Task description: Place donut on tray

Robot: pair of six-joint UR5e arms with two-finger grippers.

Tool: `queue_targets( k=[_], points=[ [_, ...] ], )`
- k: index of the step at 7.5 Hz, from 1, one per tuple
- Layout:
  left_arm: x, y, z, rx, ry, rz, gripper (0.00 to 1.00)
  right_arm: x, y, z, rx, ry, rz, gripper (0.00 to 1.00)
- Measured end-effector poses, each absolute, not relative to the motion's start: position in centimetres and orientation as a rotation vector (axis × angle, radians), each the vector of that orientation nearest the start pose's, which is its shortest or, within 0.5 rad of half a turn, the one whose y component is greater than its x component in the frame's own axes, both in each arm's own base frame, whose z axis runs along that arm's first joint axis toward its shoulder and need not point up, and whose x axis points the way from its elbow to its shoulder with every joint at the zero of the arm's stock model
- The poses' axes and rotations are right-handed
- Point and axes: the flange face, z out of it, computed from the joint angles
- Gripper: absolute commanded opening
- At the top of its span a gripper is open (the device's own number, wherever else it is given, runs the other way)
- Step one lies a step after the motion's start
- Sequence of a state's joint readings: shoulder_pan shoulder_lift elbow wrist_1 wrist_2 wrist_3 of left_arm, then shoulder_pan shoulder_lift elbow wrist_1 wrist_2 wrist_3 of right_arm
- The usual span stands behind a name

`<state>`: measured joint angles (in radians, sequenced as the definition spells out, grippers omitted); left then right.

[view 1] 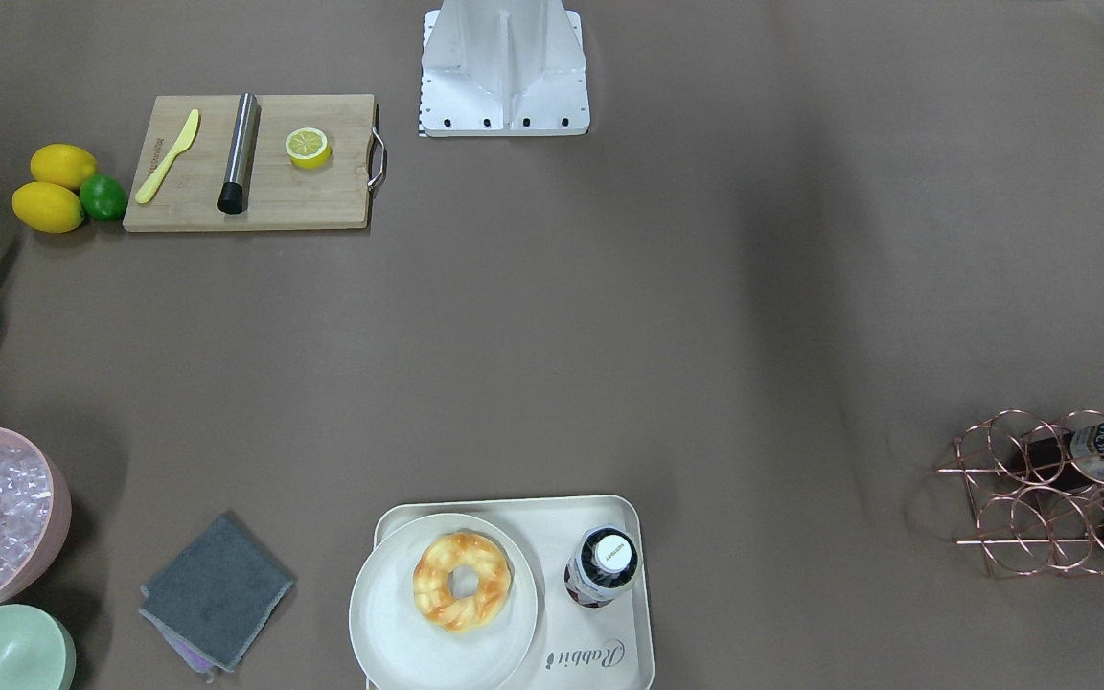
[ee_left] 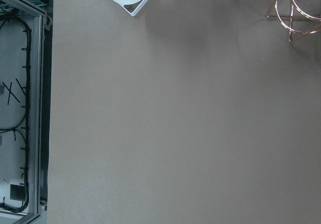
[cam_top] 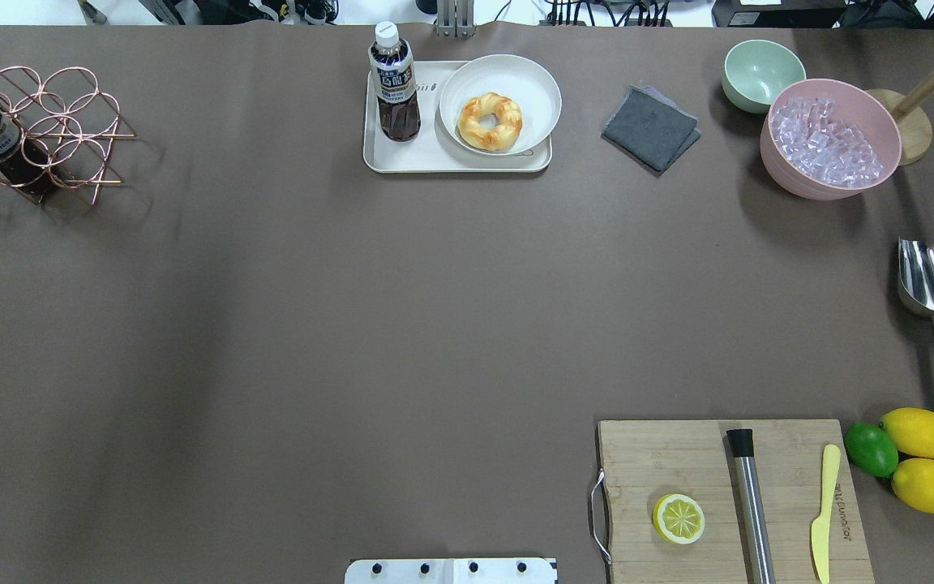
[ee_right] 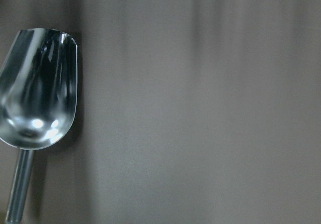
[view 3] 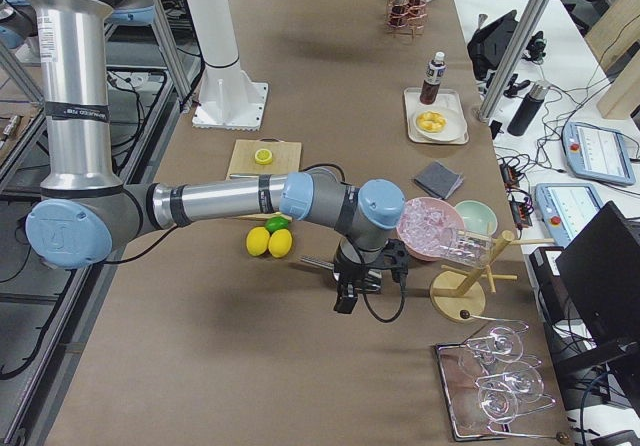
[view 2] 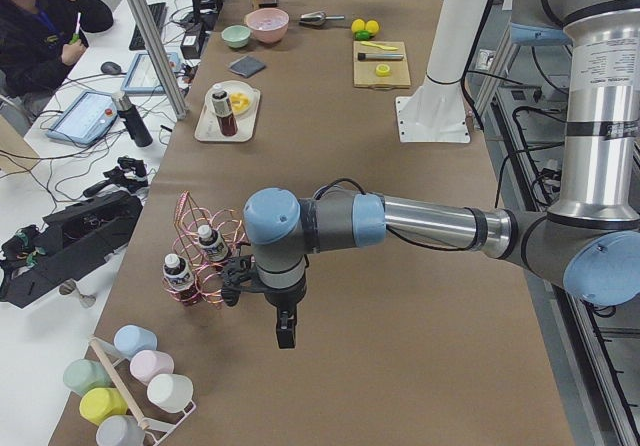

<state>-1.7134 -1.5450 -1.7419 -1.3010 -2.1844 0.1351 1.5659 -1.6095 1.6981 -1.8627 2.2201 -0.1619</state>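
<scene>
The donut [view 1: 462, 582] is golden-orange and cream. It lies in a round off-white plate [view 1: 399, 642] that rests on the cream tray [view 1: 514, 502], beside a dark bottle [view 1: 603, 567]. It also shows in the overhead view [cam_top: 490, 122], on the tray [cam_top: 402, 162] at the table's far edge. My left gripper [view 2: 285, 331] hangs above the table near the copper rack, far from the tray; I cannot tell if it is open. My right gripper [view 3: 347, 296] hangs over the metal scoop [ee_right: 37, 93]; I cannot tell its state.
A wooden cutting board [cam_top: 678, 454] holds a half lemon [cam_top: 679, 518], a steel rod and a yellow knife. Two lemons and a lime [cam_top: 871, 448] lie beside it. A pink ice bowl [cam_top: 830, 138], a green bowl [cam_top: 761, 73], a grey cloth [cam_top: 650, 126] and a copper rack [cam_top: 37, 130] stand around.
</scene>
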Motion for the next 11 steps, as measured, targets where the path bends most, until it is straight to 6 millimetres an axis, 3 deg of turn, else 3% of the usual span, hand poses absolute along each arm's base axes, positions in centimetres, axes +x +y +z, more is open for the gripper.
queue_targets(
  k=[2, 4, 7, 11],
  points=[
    [-13.9, -44.2, 64.4, -0.078, 0.629, -0.054, 0.98, 7.1, -45.3, 66.0, -0.137, -0.662, -0.095, 1.00],
    [-13.5, -43.1, 65.2, -0.094, 0.639, -0.059, 0.98, 7.1, -45.3, 66.1, -0.135, -0.664, -0.096, 1.00],
    [-12.8, -43.2, 65.0, -0.093, 0.642, -0.042, 0.98, 6.9, -44.8, 66.2, -0.128, -0.701, -0.090, 1.00],
    [-11.1, -44.1, 62.8, -0.056, 0.627, 0.029, 0.98, 7.1, -44.7, 66.2, -0.121, -0.709, -0.084, 1.00]
  ],
)
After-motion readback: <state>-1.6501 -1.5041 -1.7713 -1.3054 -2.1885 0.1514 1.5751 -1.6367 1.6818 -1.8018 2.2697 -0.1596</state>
